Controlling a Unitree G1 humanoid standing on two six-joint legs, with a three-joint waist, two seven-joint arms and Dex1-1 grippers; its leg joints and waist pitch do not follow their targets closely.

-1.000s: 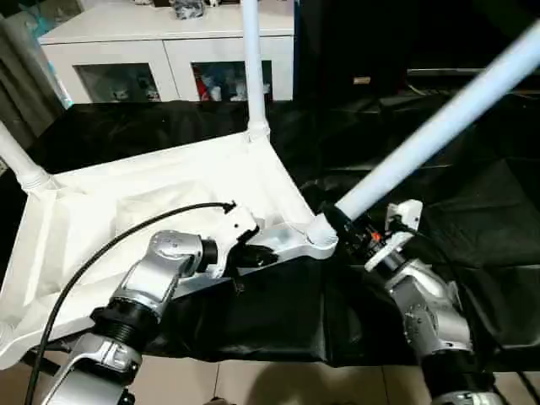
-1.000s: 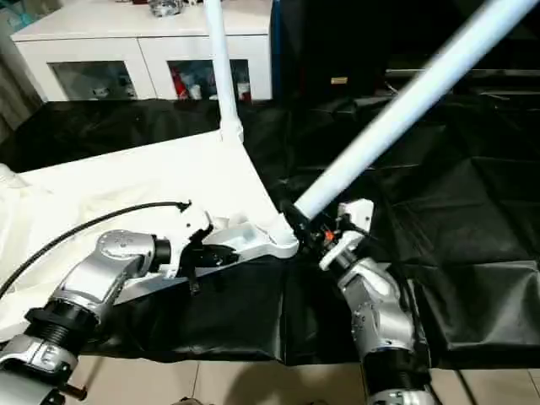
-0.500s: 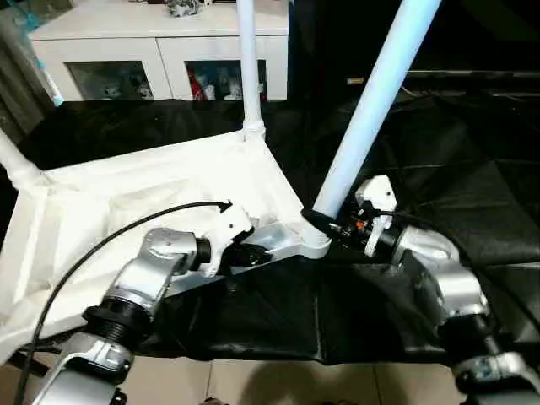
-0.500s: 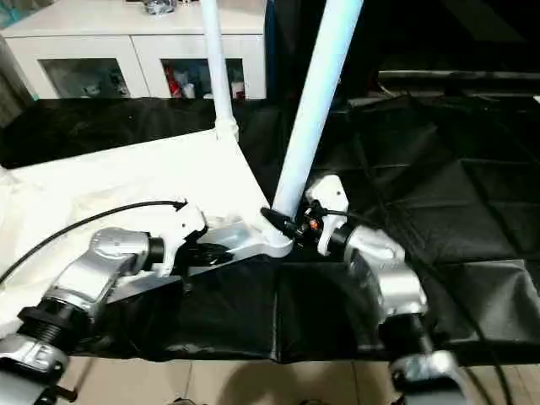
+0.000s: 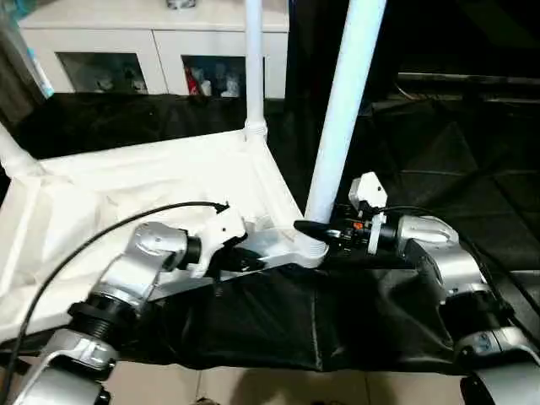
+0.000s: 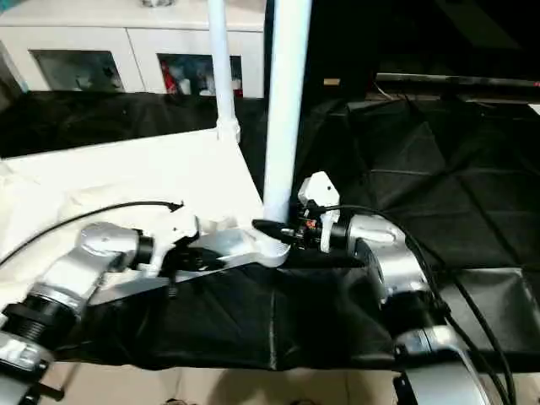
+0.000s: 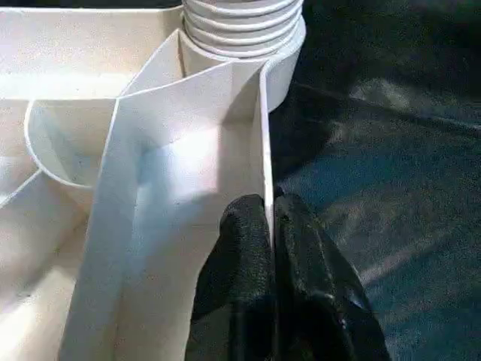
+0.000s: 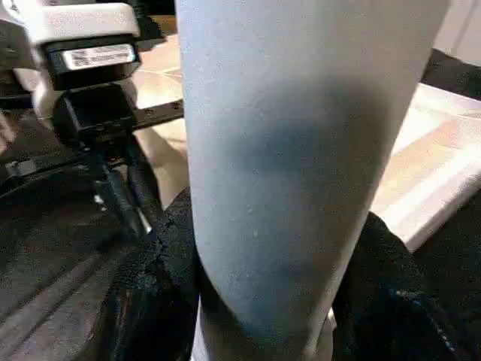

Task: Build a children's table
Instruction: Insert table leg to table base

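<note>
The children's table lies upside down on black cloth, its white top [image 5: 126, 202] with the ribbed underside facing up. One leg [image 5: 253, 67] stands in the far corner socket, and another leg [image 5: 13, 156] rises at the left edge. A third leg [image 5: 346, 101] stands nearly upright in the near right corner socket [image 5: 308, 251]. My right gripper [image 5: 319, 229] is shut on this leg's base, with a black finger [image 8: 161, 271] on each side of the tube [image 8: 301, 113]. My left gripper [image 7: 269, 207] is shut on the top's thin rim wall [image 7: 263, 135], just beside that socket [image 7: 240, 30].
A white cabinet [image 5: 110, 51] with glass doors stands behind the work area. Black cloth [image 5: 439, 169] covers the surface to the right and front, and tiled floor [image 5: 253, 388] shows at the near edge. A black cable [image 5: 101, 240] arcs over my left forearm.
The held leg has swung from a steep lean to the right up to nearly upright in the socket, with my right arm turning along with it. My left gripper has stayed on the rim.
</note>
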